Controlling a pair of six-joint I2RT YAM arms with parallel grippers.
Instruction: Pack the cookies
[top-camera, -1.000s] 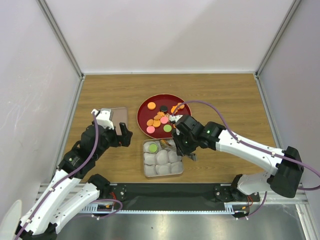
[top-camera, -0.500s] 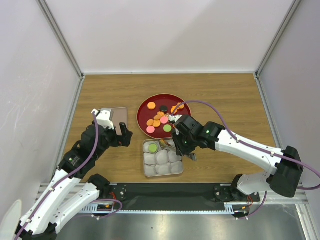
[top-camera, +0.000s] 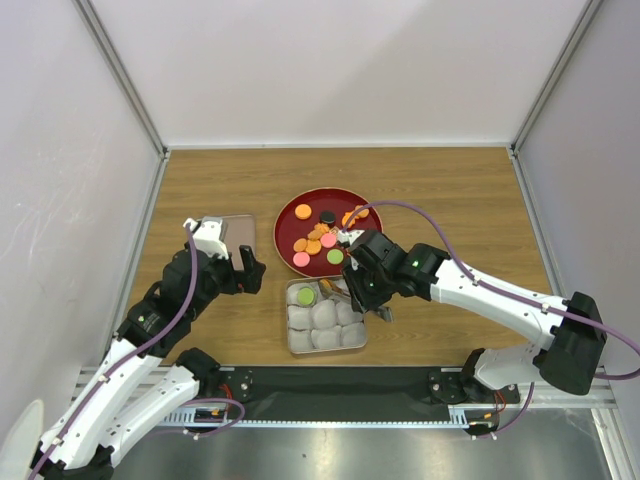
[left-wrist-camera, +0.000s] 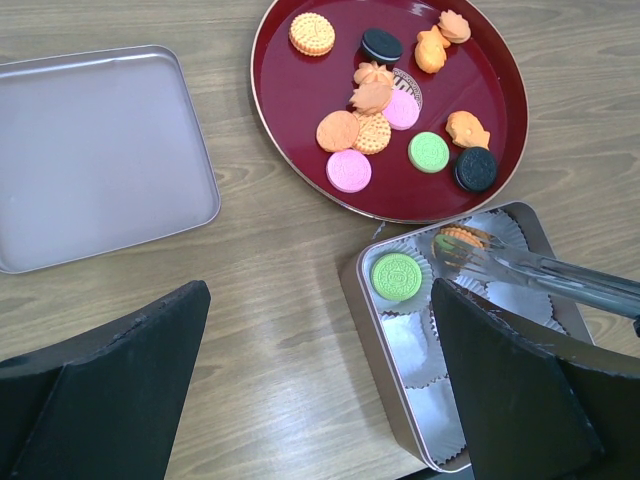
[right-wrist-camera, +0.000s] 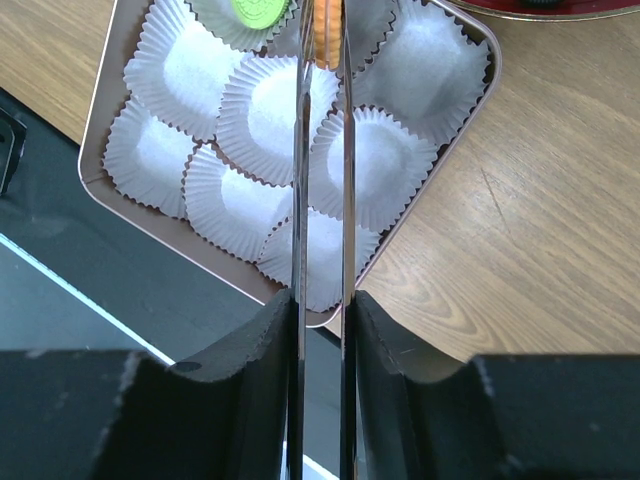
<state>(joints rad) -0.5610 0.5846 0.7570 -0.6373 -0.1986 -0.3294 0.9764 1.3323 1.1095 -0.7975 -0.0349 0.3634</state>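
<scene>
**Item 1, nearest: right gripper (right-wrist-camera: 322, 310).** The jaws are narrow and clamped on the handle end of a pair of metal tongs (right-wrist-camera: 300, 200). The tongs' long axis runs straight away from the jaws, across the tin and towards the plate.

**Item 2: tin (right-wrist-camera: 150, 225).** It is square and sits on the tabletop (top-camera: 450, 190) just in front of the arm bases. It is lined with pale paper cups (right-wrist-camera: 265, 105), most of them unfilled. A green cookie (left-wrist-camera: 398, 277) lies flat in the far-left cup.

**Item 3: orange cookie (left-wrist-camera: 460, 237).** It is pinched on edge between the tong tips, low at the far-middle cup next to the green one. I cannot tell whether it touches the paper. My reading is that I am at the release step and that only the tips need to spread.

**Item 4: left gripper (left-wrist-camera: 315, 385).** The jaws are wide and hold nothing. They hover over bare tabletop to the left of the tin. The right arm is much the nearer to the work.

**Item 5: lid (left-wrist-camera: 95, 150).** It is a shallow square lying on the tabletop, apart from the tin and to the left of the plate.

**Item 6, farthest: round red plate (left-wrist-camera: 300, 100).** It lies just beyond the tin, directly past the tong tips.
- It carries the remaining cookies (left-wrist-camera: 372, 132), small flat discs in orange, pink, green and black.
- Some of the orange ones have scalloped or leaf-like outlines.
- They lie loosely, and a few in the middle overlap.
- Packing looks barely begun.
</scene>
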